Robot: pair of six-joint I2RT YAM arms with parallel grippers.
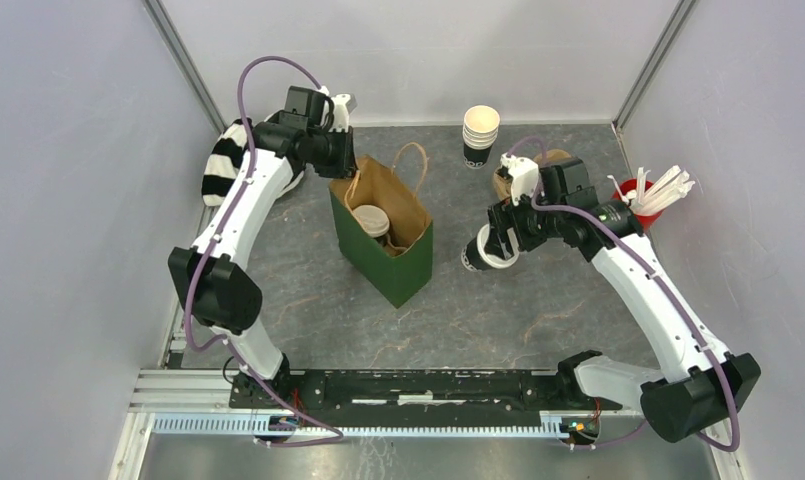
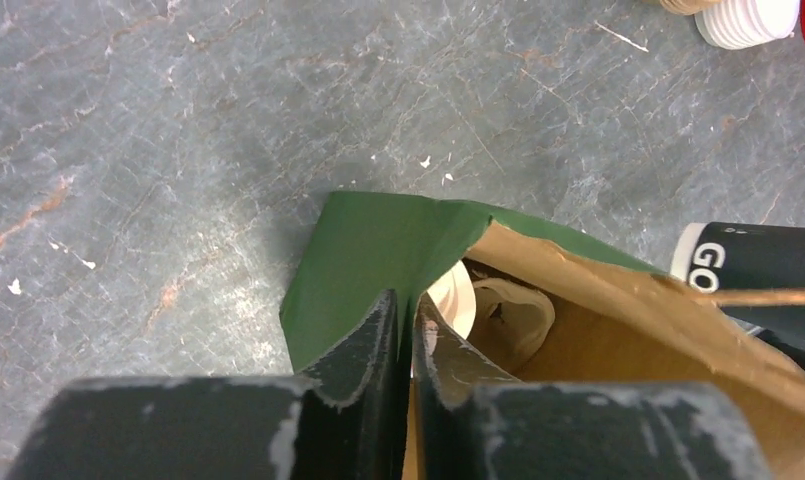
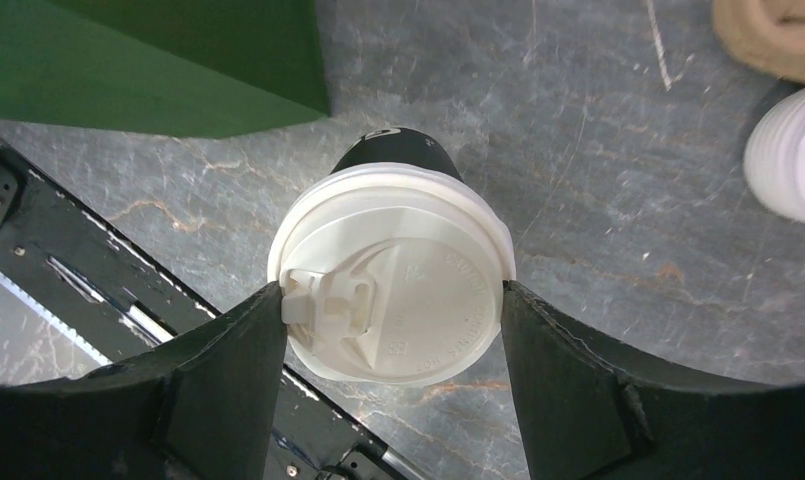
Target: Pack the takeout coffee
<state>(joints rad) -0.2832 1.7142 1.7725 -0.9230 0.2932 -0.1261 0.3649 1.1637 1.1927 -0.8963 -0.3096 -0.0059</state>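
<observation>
The right pincer (image 1: 497,244), centre-right in the overhead view, pinches a dark paper coffee cup with a round white plastic lid (image 3: 393,290). Its two fingers press opposite edges of the lid, and the cup is tilted. Just to its left stands a green-and-brown paper bag (image 1: 390,262) with a second lidded cup (image 1: 371,220) inside. The left pincer (image 2: 403,335) is pressed together on the bag's upper rim. A stack of cream-lined paper cups (image 1: 481,135) and a red cup of white stirrers (image 1: 638,195) stand at upper right on the grey marbled table (image 1: 498,330).

Paper bag (image 1: 383,235) at table (image 1: 308,300) centre, one lidded cup (image 1: 371,220) inside it, second lidded cup (image 1: 481,252) just right of bag, cup stack (image 1: 480,135) behind, stirrer cup (image 1: 646,195) far right
</observation>
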